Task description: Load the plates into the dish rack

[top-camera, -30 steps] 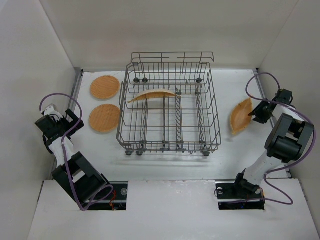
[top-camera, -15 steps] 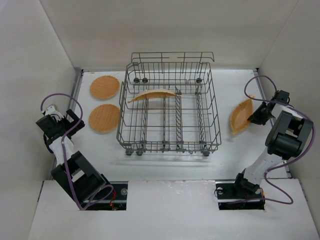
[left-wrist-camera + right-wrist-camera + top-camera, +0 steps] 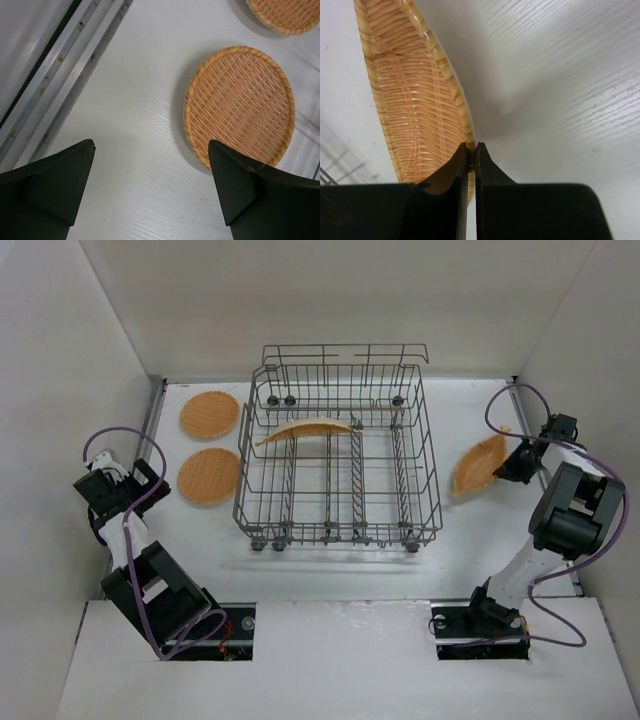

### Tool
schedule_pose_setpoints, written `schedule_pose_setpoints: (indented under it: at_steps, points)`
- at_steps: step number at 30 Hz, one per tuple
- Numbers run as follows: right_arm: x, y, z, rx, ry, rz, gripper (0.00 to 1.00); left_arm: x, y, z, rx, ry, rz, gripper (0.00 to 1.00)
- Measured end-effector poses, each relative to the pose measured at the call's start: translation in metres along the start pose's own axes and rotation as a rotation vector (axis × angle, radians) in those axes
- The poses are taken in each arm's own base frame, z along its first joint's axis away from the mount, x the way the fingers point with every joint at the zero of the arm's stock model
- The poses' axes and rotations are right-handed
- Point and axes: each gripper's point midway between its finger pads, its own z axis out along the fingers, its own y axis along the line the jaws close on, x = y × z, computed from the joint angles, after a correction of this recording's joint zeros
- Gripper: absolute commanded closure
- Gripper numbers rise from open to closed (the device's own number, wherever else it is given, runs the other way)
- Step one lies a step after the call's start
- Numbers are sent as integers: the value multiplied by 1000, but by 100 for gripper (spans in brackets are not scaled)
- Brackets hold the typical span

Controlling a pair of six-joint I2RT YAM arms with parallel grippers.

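The grey wire dish rack (image 3: pixel 340 455) stands mid-table with one orange woven plate (image 3: pixel 303 430) leaning among its tines. Two plates lie flat to its left, a far one (image 3: pixel 209 414) and a near one (image 3: pixel 209 475). The near one also shows in the left wrist view (image 3: pixel 240 104). My right gripper (image 3: pixel 506 466) is shut on the rim of a fourth plate (image 3: pixel 477 465), held tilted on edge to the right of the rack; the rim sits pinched between the fingers in the right wrist view (image 3: pixel 415 100). My left gripper (image 3: pixel 128 478) is open and empty, left of the near plate.
A metal rail (image 3: pixel 60 75) runs along the table's left edge beside the left gripper. White walls close in the left, right and back sides. The far flat plate (image 3: pixel 287 14) shows at the top of the left wrist view.
My right gripper has shifted the held plate slightly toward the rack. The left arm has not moved.
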Motion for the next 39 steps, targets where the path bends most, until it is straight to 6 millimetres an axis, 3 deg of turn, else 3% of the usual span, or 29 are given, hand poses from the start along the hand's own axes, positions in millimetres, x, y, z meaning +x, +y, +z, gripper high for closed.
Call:
schedule_pose_setpoints:
  at_steps: [5, 11, 18, 28, 34, 39]
  points:
    - [6, 11, -7, -15, -3, -37, 100, 1, -2, 0, 4, 3, 4, 0]
    - [1, 36, -36, -66, -74, -112, 100, 1, -2, 1, 3, 3, 5, 0]
    - [-13, 79, -99, -156, -246, -254, 100, 1, -2, 1, 3, 3, 6, 0]
    - [-29, 110, -208, -198, -551, -453, 100, 0, -1, 1, -4, 1, 6, 0]
    - [-12, 186, -274, -317, -715, -717, 100, -1, -2, 0, -2, -2, 10, 0]
    - [20, 255, -310, -427, -813, -982, 100, -2, -3, 0, -4, -7, 13, 0]
